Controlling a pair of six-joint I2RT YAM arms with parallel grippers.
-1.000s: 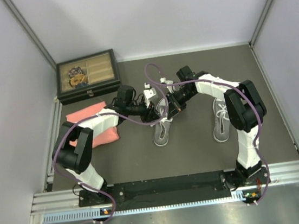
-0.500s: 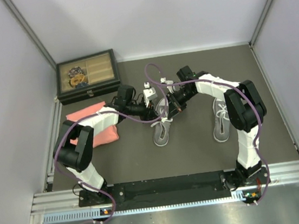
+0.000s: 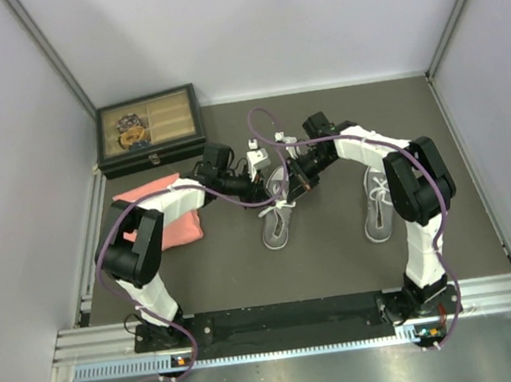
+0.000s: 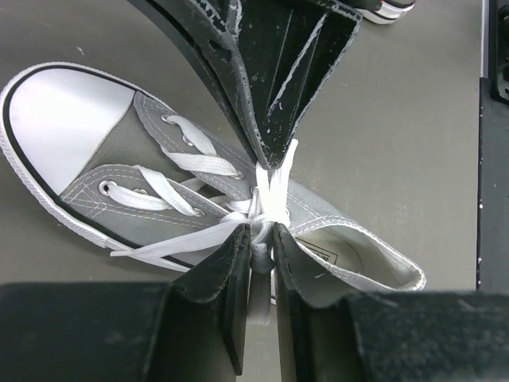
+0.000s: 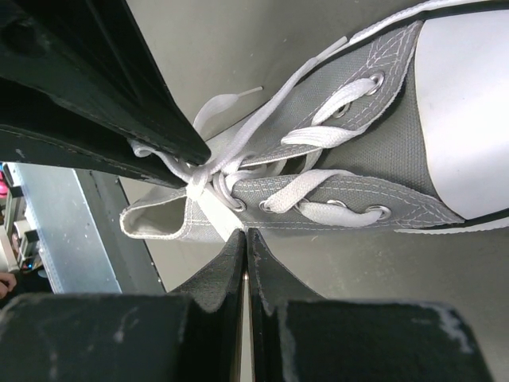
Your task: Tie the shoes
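One grey sneaker (image 3: 277, 226) with a white toe cap lies mid-table, the other sneaker (image 3: 376, 209) to its right. My left gripper (image 3: 263, 192) and right gripper (image 3: 290, 187) meet over the first shoe's laces. In the left wrist view the left gripper (image 4: 261, 235) is shut on a white lace strand (image 4: 262, 253) at the knot above the shoe (image 4: 119, 143). The right gripper's fingers (image 4: 270, 95) pinch another strand opposite. In the right wrist view the right gripper (image 5: 246, 236) is shut on a flat lace strand (image 5: 215, 211) beside the shoe (image 5: 382, 143).
A folded pink cloth (image 3: 170, 215) lies left of the shoes, under the left arm. A dark jewellery box (image 3: 148, 128) stands at the back left. Grey walls enclose the table on three sides.
The left arm has shifted slightly right, still holding the lace. The right arm and both shoes have hardly moved.
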